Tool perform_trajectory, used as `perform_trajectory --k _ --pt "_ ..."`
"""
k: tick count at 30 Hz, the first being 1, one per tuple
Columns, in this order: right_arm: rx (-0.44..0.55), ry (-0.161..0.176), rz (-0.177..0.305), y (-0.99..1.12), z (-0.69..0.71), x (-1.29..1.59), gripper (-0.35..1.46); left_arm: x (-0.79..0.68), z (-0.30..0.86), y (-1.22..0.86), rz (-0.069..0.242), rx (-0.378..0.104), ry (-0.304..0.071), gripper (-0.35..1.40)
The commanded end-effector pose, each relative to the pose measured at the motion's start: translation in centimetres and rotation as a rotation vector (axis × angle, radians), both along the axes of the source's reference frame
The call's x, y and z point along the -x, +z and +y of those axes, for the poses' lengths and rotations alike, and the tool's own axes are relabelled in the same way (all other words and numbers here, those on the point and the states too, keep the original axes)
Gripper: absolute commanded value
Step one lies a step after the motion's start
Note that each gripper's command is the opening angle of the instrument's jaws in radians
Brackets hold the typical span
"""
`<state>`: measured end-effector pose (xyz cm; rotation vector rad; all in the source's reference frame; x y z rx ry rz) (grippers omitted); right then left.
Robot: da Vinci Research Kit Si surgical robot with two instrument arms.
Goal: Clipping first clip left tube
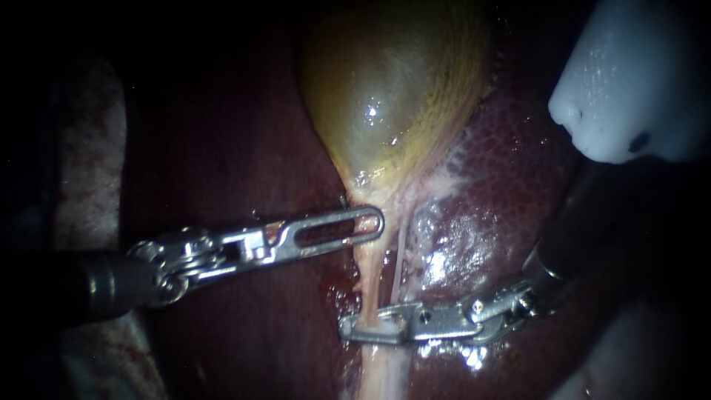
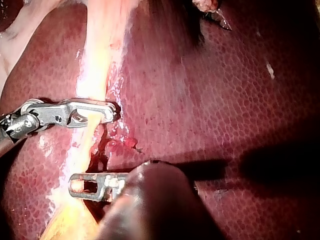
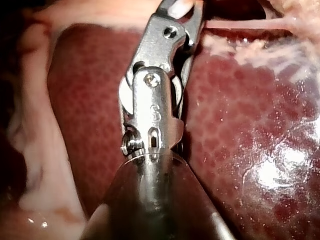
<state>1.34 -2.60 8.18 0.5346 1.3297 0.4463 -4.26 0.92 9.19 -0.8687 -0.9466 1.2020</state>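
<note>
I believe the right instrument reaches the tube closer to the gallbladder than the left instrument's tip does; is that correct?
Not quite. The right instrument reaches the tube farther from the gallbladder than the tip of the left instrument, which lies at the gallbladder's neck. The endoscope view shows it.

The left tube [image 1: 368, 278], pale pink-tan and wet, runs straight from the gallbladder's [image 1: 392, 89] narrow neck over the dark liver [image 1: 244, 148].

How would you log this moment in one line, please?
right instrument: shut on left tube below gallbladder | left instrument: tip beside gallbladder neck
</note>
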Motion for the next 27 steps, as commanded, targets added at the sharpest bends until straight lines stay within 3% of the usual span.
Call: perform_trajectory --k 1,27 --pt "0.000 0.000 -0.001 0.01 0.00 0.00 -0.35 0.00 0.00 0.00 0.000 0.000 0.000 -0.35" --pt "0.001 -0.001 -0.001 0.01 0.01 0.01 -0.35 0.00 0.00 0.01 0.000 0.001 0.000 -0.35"
